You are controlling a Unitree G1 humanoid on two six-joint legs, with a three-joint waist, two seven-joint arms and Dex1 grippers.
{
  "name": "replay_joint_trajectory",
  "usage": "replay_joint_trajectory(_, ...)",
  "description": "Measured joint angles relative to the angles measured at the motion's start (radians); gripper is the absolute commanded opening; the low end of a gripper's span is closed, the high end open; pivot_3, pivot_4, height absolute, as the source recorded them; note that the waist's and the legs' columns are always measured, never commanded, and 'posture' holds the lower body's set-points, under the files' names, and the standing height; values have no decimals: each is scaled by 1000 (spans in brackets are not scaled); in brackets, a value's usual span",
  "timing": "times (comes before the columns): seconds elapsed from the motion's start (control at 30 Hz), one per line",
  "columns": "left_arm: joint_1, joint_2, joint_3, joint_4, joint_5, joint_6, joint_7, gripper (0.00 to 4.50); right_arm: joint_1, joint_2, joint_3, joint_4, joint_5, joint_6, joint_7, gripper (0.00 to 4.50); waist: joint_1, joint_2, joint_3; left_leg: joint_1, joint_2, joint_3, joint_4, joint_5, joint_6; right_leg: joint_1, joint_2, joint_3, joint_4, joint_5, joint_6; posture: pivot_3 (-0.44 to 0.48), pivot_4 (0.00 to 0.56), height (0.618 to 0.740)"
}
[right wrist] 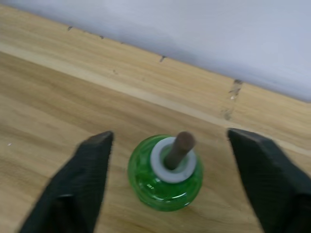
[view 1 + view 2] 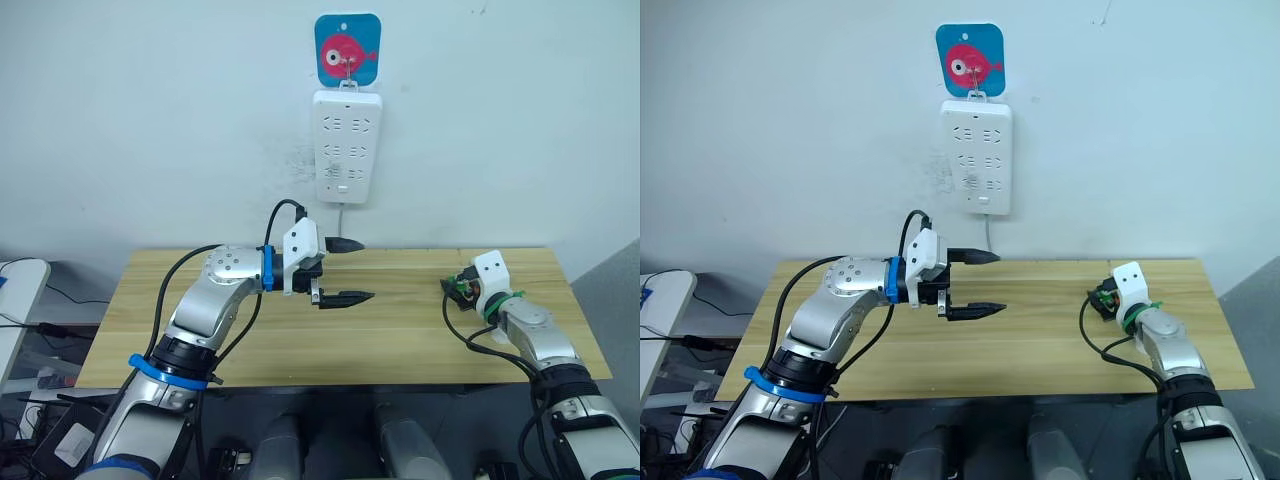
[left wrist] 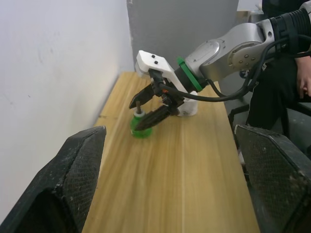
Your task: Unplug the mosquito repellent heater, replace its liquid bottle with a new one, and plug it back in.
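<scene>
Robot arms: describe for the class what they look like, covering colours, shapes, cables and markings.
Both arms have silver-grey rounded metal shells with black looping cables. The left gripper has two pointed black fingers, a white wrist block and blue rings. The right gripper has a white block and a green ring.

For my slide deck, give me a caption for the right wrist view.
Open right gripper poised over a green liquid bottle with a brown wick, upright on the wooden table.

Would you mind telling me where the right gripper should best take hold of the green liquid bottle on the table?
Grip the round green body of the green liquid bottle, coming from above with one finger on each side. It stands upright on the table, and its brown wick sticks up through the white collar, so I would avoid that thin stem. The right gripper already straddles it, open.
</scene>
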Motion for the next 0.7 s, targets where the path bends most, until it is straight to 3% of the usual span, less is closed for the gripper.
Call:
replay_joint_trajectory(0.13,135,-64,33,8,41,-37,137,4500,54,5,-22,-203,-2,57,-6,4459,-4,5,-3,1,1,-1,0,0,0,0,0,1,0,0,0,-97,174,740)
replay_joint_trajectory(0.3,327,-203,60,33,219,-144,492,4500,74,70,-6,-525,31,255,-9,4459,-3,5,-3,1,1,-2,1,0,0,0,0,1,3,0,0,-98,200,740)
replay_joint_trajectory(0.4,410,-320,116,33,293,-175,744,4500,66,96,75,-664,58,365,40,4459,2,4,-3,1,0,-2,1,0,0,0,-1,0,2,0,0,-98,218,740)
replay_joint_trajectory(0.53,510,-383,180,82,363,-227,964,4500,29,110,180,-763,81,464,121,4459,4,3,-2,1,0,-2,0,0,0,0,0,0,2,0,0,-81,252,740)
replay_joint_trajectory(0.7,542,-403,243,156,394,-291,1112,4500,-24,126,245,-793,78,519,160,4459,14,-3,4,1,0,-3,1,0,0,1,0,-1,1,0,0,-44,292,740)
